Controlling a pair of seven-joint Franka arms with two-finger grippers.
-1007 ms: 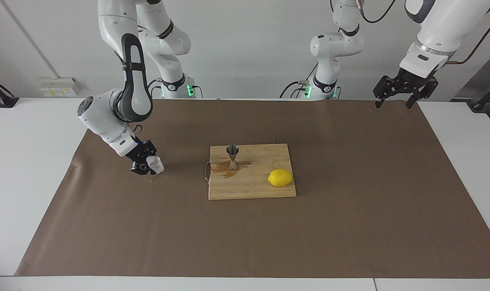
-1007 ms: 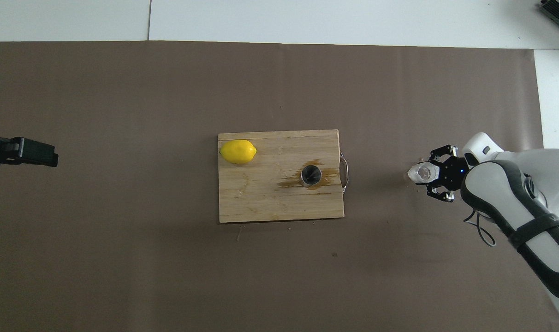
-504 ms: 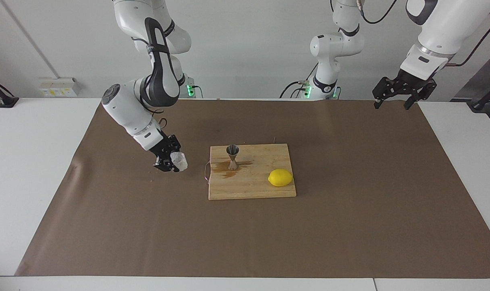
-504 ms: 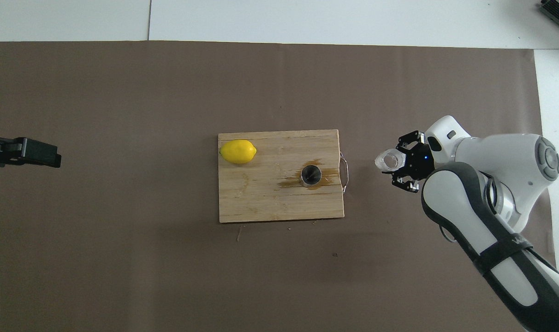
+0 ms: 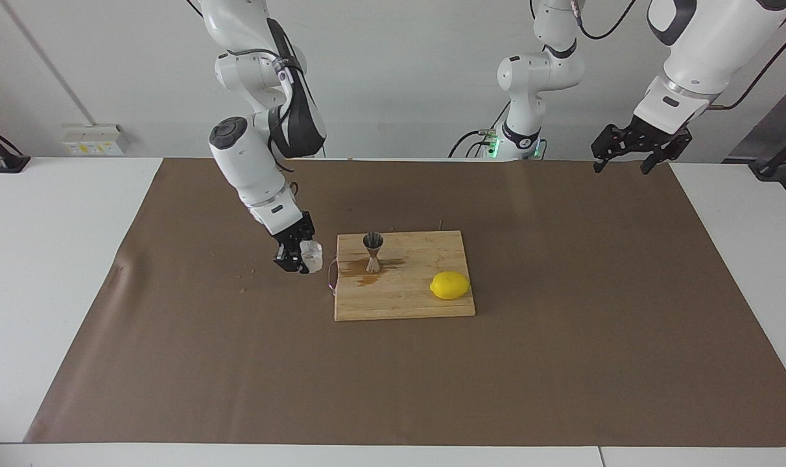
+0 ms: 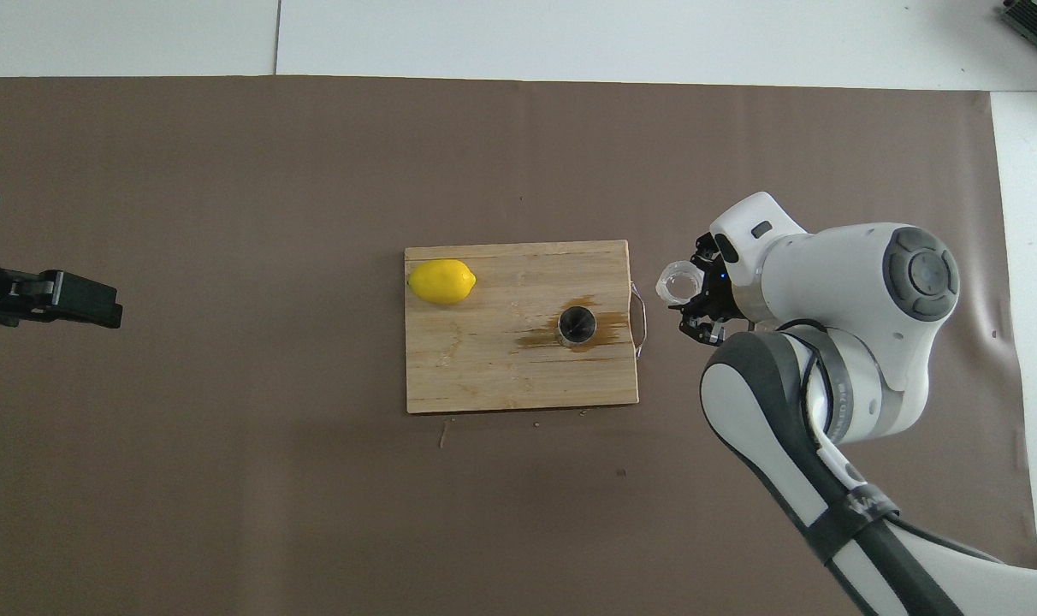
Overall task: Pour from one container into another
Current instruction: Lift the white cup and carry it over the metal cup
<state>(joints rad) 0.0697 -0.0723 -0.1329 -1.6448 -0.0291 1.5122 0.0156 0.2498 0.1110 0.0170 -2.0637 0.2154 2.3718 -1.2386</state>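
My right gripper [image 5: 301, 261] is shut on the clear crinkly tumbler [image 5: 313, 255] and holds it a little above the brown paper, beside the handle end of the wooden board [image 5: 406, 295]. The tumbler also shows in the overhead view [image 6: 678, 281], open mouth up, within the right gripper [image 6: 690, 293]. The steel hourglass jigger [image 5: 373, 251] stands upright on the board and shows from above in the overhead view [image 6: 577, 326]. My left gripper [image 5: 621, 165] waits open and empty, raised over the left arm's end of the table; it also shows in the overhead view [image 6: 78, 299].
A yellow lemon [image 5: 449, 285] lies on the board, toward the left arm's end. A brown wet stain [image 6: 540, 340] spreads around the jigger's foot. A wire handle [image 6: 639, 321] sticks out of the board toward the tumbler. Brown paper [image 5: 561, 337] covers the table.
My right gripper has carried the tumbler across the paper toward the board, from well off it to just beside its handle. My left gripper has barely moved.
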